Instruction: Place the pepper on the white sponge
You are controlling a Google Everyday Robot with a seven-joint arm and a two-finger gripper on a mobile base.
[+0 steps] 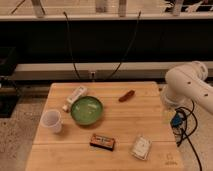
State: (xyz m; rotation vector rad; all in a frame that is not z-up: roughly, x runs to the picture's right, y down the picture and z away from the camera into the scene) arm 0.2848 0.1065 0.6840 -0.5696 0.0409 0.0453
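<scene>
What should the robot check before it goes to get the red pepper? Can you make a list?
1. Pepper free to grab: ok. It lies alone on the table, with nothing touching it.
2. White sponge top free: ok. Nothing lies on it, and it sits well away from the green bowl.
3. Way from pepper to sponge: ok. Only bare wood lies between them.
4. Gripper ready: cannot tell. It is not visible; only the arm shows, past the table's right edge.
5. Pepper on the sponge already: not ok. They lie apart.
</scene>
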